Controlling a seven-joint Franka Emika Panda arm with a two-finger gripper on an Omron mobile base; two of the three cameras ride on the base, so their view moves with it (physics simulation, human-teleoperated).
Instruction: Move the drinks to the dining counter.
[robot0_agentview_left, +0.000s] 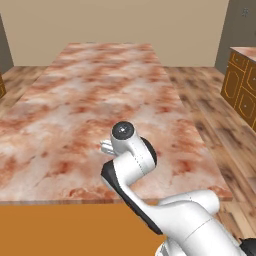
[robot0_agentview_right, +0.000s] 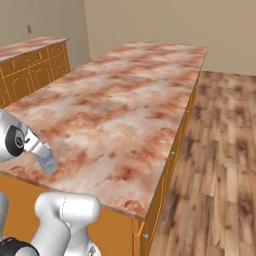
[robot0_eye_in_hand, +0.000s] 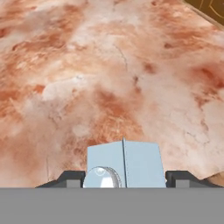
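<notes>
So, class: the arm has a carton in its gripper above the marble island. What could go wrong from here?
1. The grey-blue carton hangs close to the near edge of the dining counter; released here, it could tip off onto the floor.
2. The gripper holds it near the gabled top, so it might swing or slip as the arm moves.
3. Let go while above the slab rather than on it, the carton may topple.

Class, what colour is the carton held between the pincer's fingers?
Grey-blue carton, with a pale round cap; the hand view shows it best.
</notes>
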